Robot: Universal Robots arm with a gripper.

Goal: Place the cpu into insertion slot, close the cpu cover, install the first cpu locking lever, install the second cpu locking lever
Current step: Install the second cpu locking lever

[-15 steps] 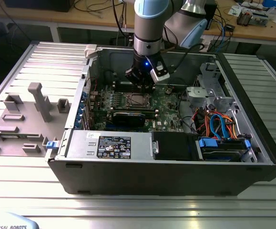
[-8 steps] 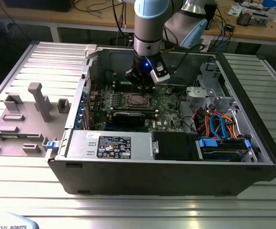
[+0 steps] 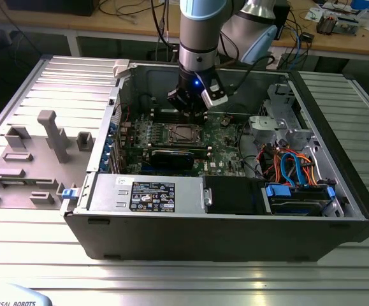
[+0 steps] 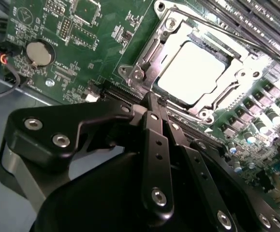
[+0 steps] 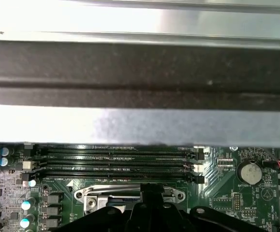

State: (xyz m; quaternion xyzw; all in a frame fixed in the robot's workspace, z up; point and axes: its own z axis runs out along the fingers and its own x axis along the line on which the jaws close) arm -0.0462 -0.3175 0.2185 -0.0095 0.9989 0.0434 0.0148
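The cpu (image 4: 193,72) lies flat in the insertion slot (image 3: 183,133) of the green motherboard, its silvery top showing. The cpu cover (image 4: 148,52) is down around it, its shiny frame bordering the chip. A thin lever rod (image 4: 217,31) runs along one side of the socket. In the second wrist view my gripper (image 4: 155,100) hangs just off the socket's edge, fingers pressed together with nothing between them. From the exterior view the gripper (image 3: 192,108) hovers a little above the socket. The first wrist view shows the socket's frame edge (image 5: 96,194) behind the fingers (image 5: 149,195).
Long memory slots (image 5: 115,159) lie beside the socket, with the case wall (image 5: 130,72) beyond. A black expansion card (image 3: 171,157) and the power supply (image 3: 146,191) sit nearer the front. Cables and drive bays (image 3: 292,169) crowd the exterior view's right. A coin battery (image 4: 38,53) sits on the board.
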